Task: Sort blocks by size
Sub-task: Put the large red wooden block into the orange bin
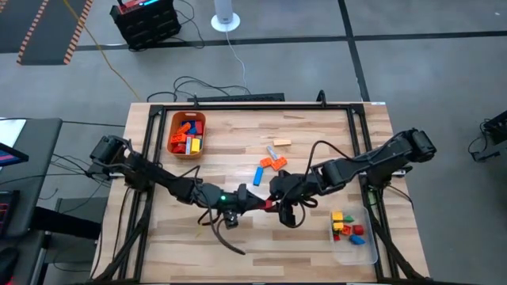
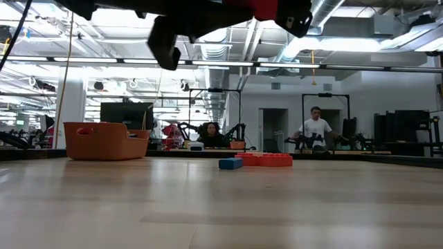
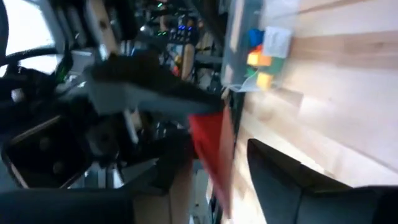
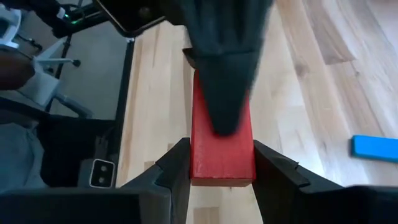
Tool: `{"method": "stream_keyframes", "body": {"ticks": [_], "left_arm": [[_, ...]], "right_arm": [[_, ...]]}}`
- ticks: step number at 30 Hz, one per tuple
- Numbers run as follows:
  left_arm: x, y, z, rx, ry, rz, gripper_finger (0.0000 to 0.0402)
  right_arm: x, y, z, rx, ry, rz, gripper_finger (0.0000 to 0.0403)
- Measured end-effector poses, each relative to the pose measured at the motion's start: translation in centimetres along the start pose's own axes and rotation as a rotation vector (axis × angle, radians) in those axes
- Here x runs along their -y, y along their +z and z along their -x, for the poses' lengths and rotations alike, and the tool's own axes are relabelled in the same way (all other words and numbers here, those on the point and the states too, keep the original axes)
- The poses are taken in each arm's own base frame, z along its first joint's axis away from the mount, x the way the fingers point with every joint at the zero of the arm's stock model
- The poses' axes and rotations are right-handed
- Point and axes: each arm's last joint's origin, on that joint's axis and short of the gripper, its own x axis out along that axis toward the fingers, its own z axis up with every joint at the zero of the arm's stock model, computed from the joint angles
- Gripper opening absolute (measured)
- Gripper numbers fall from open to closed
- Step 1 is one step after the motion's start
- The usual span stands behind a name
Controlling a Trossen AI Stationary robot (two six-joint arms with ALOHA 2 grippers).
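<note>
- Red block (image 4: 222, 146), long, smooth and rectangular, sat pinched between the right gripper (image 4: 222, 163) fingers above the wooden table (image 1: 238, 142) middle.
- The left gripper (image 1: 252, 203) met its other end; jaws closing on it, apparently.
- Loose blocks (image 1: 271, 164), blue and orange, lay flat on pale planks nearby.
- A rounded orange plastic bin (image 1: 187, 134) held mixed bricks.
- A clear plastic tray (image 1: 353, 237) held small cubes.

Both arms reach inward and meet above the table's middle. The right gripper (image 4: 222, 163) holds its 2 fingers part open; the left gripper (image 1: 252, 202) faces it, nearly touching.
</note>
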Motion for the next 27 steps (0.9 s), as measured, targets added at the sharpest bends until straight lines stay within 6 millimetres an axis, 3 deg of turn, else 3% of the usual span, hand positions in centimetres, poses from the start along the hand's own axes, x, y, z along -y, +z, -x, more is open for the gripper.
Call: {"method": "stream_keyframes", "body": {"ticks": [12,18,27], "left_arm": [[-0.3,-0.4,-0.1,-0.001,0.025,0.034,0.0047],[-0.5,-0.9,-0.3,-0.016,0.034,0.116,0.0046],[-0.7,-3.5,0.2,-0.145,-0.075,0.326,0.0046]], "right_arm": [[0.3,0.3,0.0,0.014,-0.003,0.014,0.0177],[1.3,0.6,0.2,0.003,-0.036,0.004,0.0216],[2.6,-0.5,3.2,-0.181,-0.163,-0.013,0.0231]]}}
